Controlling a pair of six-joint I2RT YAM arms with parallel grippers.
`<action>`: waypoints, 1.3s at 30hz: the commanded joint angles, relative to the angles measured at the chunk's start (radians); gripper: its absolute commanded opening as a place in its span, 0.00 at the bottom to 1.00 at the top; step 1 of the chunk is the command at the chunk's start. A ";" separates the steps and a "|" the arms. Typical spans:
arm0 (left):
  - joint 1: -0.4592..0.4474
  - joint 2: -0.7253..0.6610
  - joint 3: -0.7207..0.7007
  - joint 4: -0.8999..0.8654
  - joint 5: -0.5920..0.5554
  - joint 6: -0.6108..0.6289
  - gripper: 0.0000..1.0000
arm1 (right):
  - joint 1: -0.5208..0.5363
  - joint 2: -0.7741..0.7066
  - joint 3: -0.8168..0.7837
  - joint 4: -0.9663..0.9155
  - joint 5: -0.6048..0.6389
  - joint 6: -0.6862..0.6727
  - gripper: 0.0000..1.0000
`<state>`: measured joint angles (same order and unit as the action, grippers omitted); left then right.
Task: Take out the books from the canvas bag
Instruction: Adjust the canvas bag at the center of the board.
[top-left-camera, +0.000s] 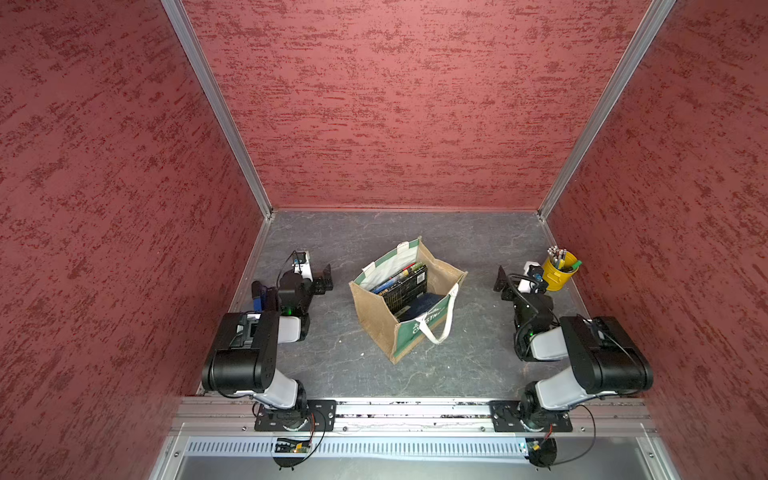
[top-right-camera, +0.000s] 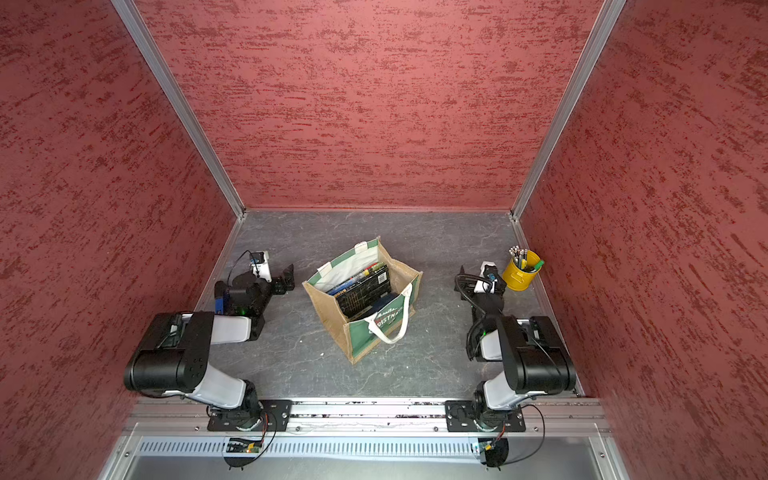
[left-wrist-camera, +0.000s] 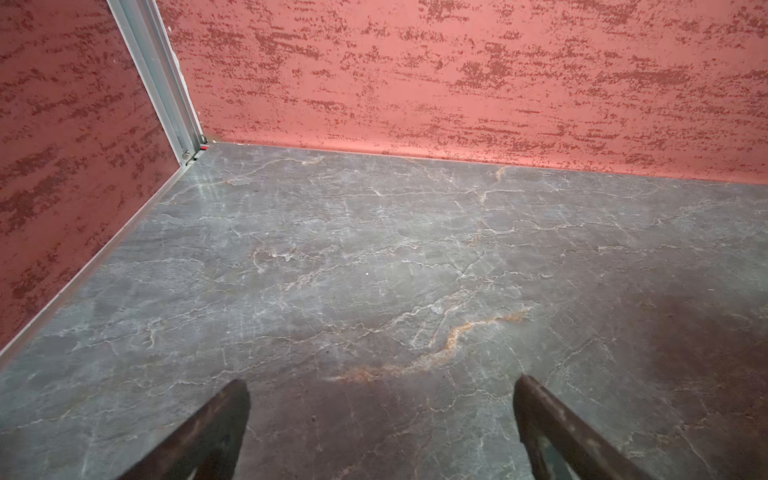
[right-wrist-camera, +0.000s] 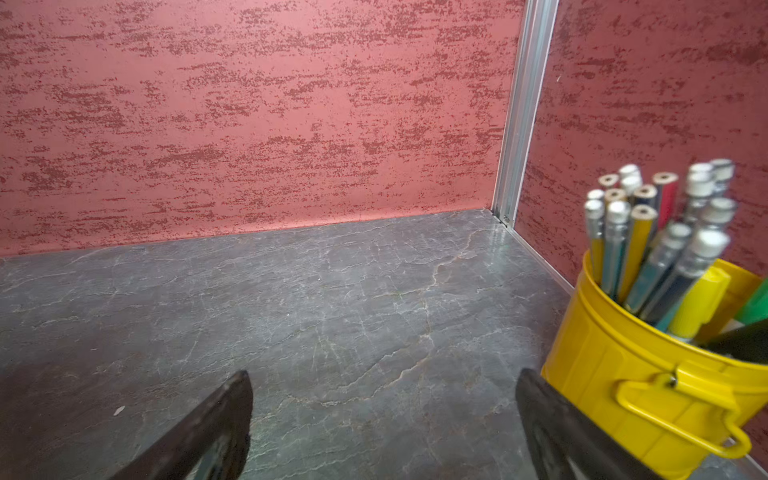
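The canvas bag (top-left-camera: 374, 320) (top-right-camera: 328, 316), tan burlap with green-and-white panels and white handles, stands open mid-table in both top views. Several books (top-left-camera: 405, 284) (top-right-camera: 363, 286) lean inside it, a black one with yellow characters in front and coloured spines behind. My left gripper (top-left-camera: 324, 280) (top-right-camera: 286, 278) is held above the table to the bag's left, apart from it, open and empty. My right gripper (top-left-camera: 500, 284) (top-right-camera: 461, 282) is held to the bag's right, also open and empty. Each wrist view shows spread fingers over bare table: left gripper (left-wrist-camera: 380, 386), right gripper (right-wrist-camera: 382, 382). The bag is out of both wrist views.
A yellow pencil cup (top-left-camera: 559, 272) (top-right-camera: 519, 274) (right-wrist-camera: 648, 382) full of pencils and markers stands just beside my right gripper, near the right wall. Red textured walls enclose the grey marbled table (top-left-camera: 415, 374) on three sides. The arm bases sit along the front rail.
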<state>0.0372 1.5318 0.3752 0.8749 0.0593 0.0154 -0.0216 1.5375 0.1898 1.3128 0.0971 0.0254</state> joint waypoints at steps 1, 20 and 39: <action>-0.002 0.004 0.011 0.008 0.014 0.005 1.00 | -0.004 0.008 0.019 0.042 -0.019 -0.014 0.99; -0.002 0.004 0.011 0.007 0.014 0.006 1.00 | -0.005 0.008 0.020 0.042 -0.019 -0.016 0.99; 0.022 0.004 0.013 0.004 0.052 -0.013 1.00 | -0.004 -0.040 0.036 -0.029 0.107 0.033 0.99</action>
<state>0.0422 1.5318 0.3752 0.8753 0.0788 0.0135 -0.0216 1.5330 0.1917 1.3029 0.1246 0.0360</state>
